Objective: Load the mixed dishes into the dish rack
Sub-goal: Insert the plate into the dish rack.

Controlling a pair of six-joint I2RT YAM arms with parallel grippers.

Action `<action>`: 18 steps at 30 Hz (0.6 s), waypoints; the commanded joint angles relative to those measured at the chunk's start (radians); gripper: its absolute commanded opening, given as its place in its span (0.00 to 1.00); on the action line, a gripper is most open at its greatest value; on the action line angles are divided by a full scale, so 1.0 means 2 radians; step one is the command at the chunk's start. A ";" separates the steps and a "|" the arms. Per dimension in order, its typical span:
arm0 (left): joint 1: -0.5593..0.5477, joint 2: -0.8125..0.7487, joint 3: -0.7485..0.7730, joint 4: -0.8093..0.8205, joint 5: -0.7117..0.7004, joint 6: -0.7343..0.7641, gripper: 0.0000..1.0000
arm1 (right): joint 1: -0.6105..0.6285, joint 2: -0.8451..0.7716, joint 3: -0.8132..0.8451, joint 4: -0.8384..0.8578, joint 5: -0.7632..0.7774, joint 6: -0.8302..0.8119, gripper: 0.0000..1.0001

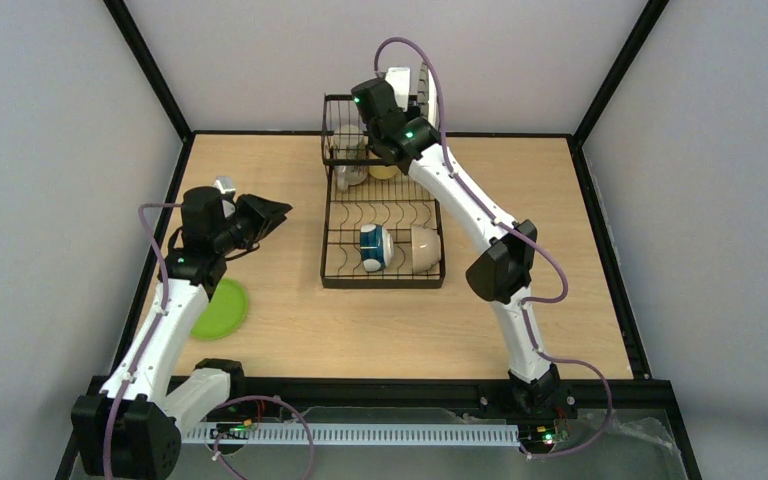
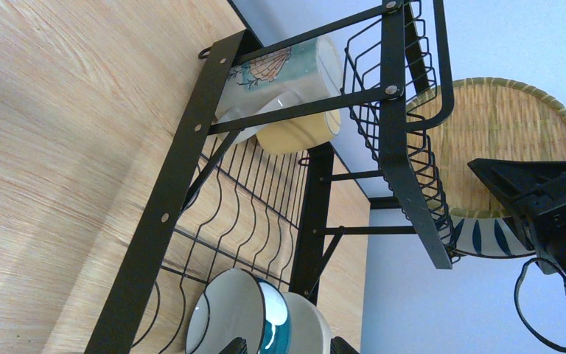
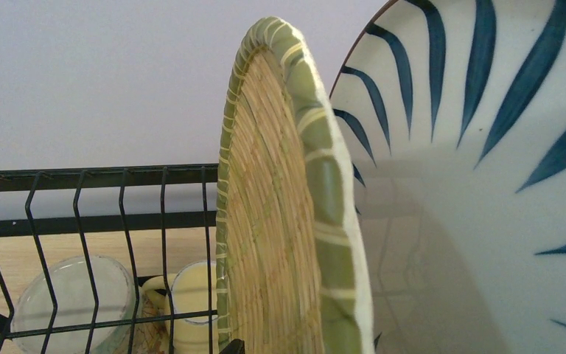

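Two arms are working, seen first from above. The right arm stretches long across the table [image 1: 260,170], elbow bent, wrist raised over the far end of the dish rack [image 1: 324,240]. The right gripper [image 1: 388,95] sits just beside the raised basket [image 1: 325,125]. The left arm is folded back on the left, and the left gripper [image 1: 270,213] hangs above the table, pointing across at the rack but well apart from it. The lime-green small plate [image 1: 222,308] lies flat on the table under that forearm. At the rack's near end the blue-white bowl [image 1: 372,247] and the white bowl [image 1: 423,248] lie on their sides next to each other. The beige mug [image 1: 350,165] and yellow mug [image 1: 385,172] are tucked beneath the basket.

Over to the left wrist. Its fingertips [image 2: 236,346] just peek in at the bottom edge, set apart with nothing between them, so the jaws are parted and empty. Beyond the basket, the yellow woven-look plate [image 2: 497,133] stands on edge with the striped plate [image 2: 486,240] behind it. The right gripper's dark nose is up against them.

Now the right wrist. The woven plate's rim is edge-on at dead centre, in line with the jaws, and the striped plate sits close on its right. Too little of the fingers shows to tell whether they pinch that rim or stand off it.
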 commanded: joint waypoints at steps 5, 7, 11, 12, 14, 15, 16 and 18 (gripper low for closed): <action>-0.002 -0.012 0.003 -0.004 -0.001 -0.002 0.62 | 0.002 -0.024 0.000 0.000 -0.001 -0.003 0.58; -0.002 -0.013 0.004 -0.004 -0.001 -0.003 0.62 | 0.004 -0.027 0.000 0.003 0.001 -0.006 0.58; -0.002 -0.016 0.004 -0.005 -0.001 -0.004 0.62 | 0.008 -0.032 0.001 0.006 0.003 -0.011 0.59; -0.002 -0.017 0.004 -0.006 -0.001 -0.003 0.62 | 0.009 -0.032 0.001 0.006 0.004 -0.011 0.59; -0.002 -0.019 0.003 -0.007 0.000 -0.003 0.62 | 0.009 -0.034 0.001 0.006 0.006 -0.013 0.59; -0.002 -0.020 0.004 -0.007 -0.001 -0.003 0.62 | 0.010 -0.035 0.001 0.006 0.006 -0.013 0.59; -0.002 -0.020 0.003 -0.008 0.000 -0.003 0.62 | 0.010 -0.036 0.002 0.005 0.007 -0.013 0.59; -0.002 -0.021 0.004 -0.009 -0.001 -0.003 0.62 | 0.010 -0.038 0.001 0.004 0.010 -0.013 0.59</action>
